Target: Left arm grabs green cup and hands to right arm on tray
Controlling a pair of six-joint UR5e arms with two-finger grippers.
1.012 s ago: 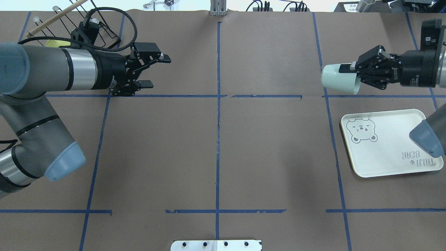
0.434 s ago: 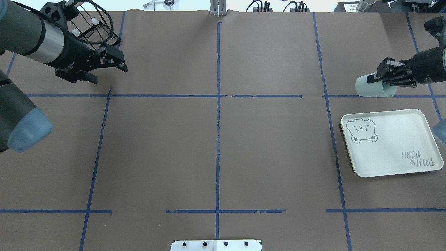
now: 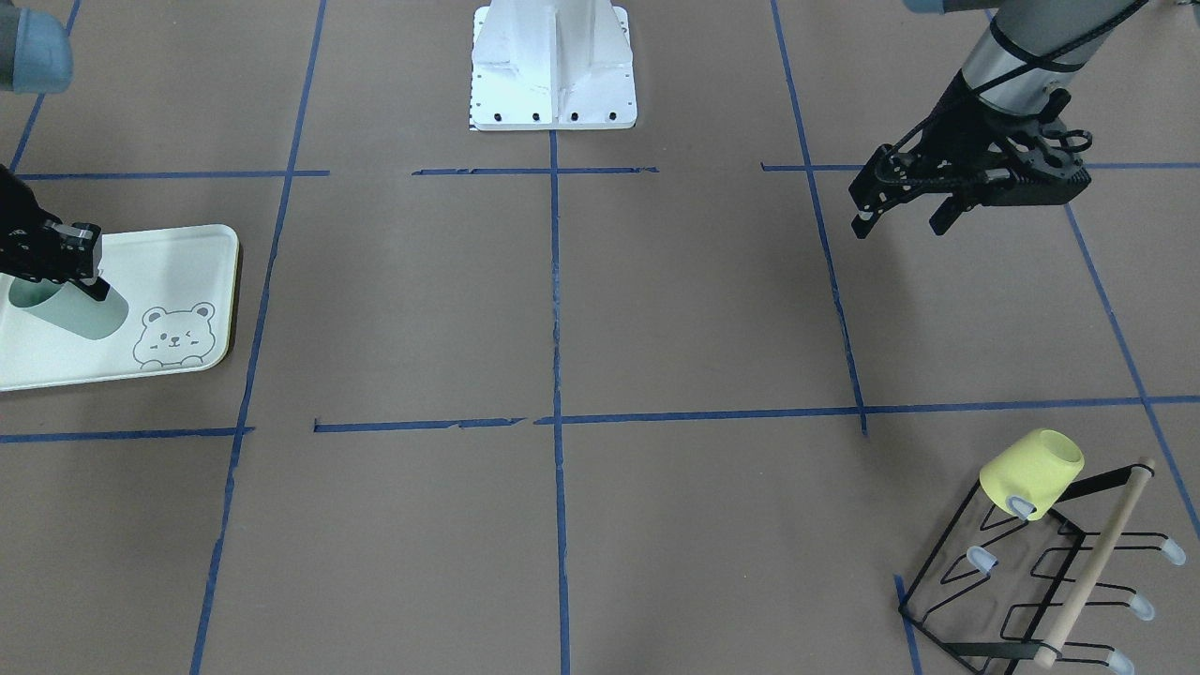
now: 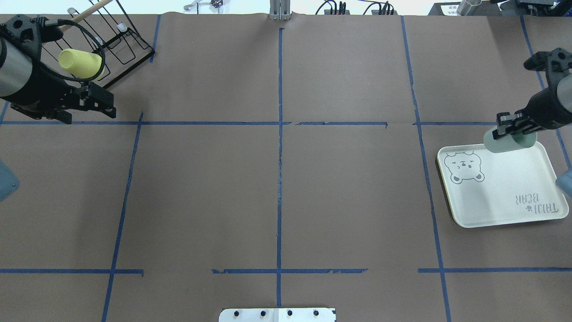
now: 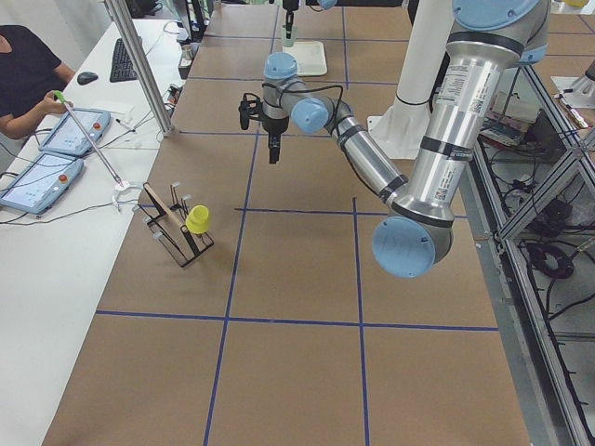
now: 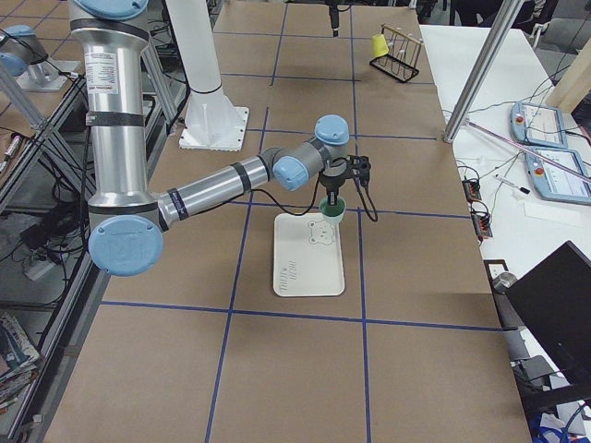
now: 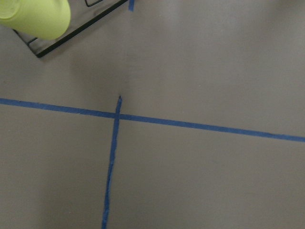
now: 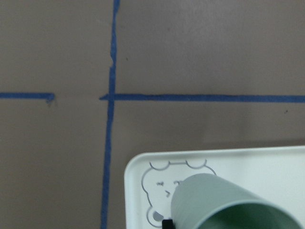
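Observation:
The green cup (image 4: 507, 142) hangs tilted over the far edge of the tray (image 4: 500, 179), near the bear drawing. My right gripper (image 4: 505, 129) is shut on the cup's rim. The front-facing view shows the cup (image 3: 70, 309) under that gripper (image 3: 82, 272), low over the tray (image 3: 169, 262); I cannot tell whether it touches. The right wrist view shows the cup's open mouth (image 8: 228, 205) above the tray (image 8: 267, 162). My left gripper (image 4: 109, 106) is open and empty at the far left, at the upper right in the front-facing view (image 3: 898, 225).
A yellow cup (image 4: 80, 62) sits on a black wire rack (image 4: 120, 49) with a wooden rod at the far left corner, just behind my left gripper. Blue tape lines cross the brown table. The robot's white base plate (image 4: 277, 314) is at the near edge.
My right gripper has carried the green cup back and down, from beyond the tray to over its far edge. My left arm has drawn back to the left, uncovering the yellow cup.

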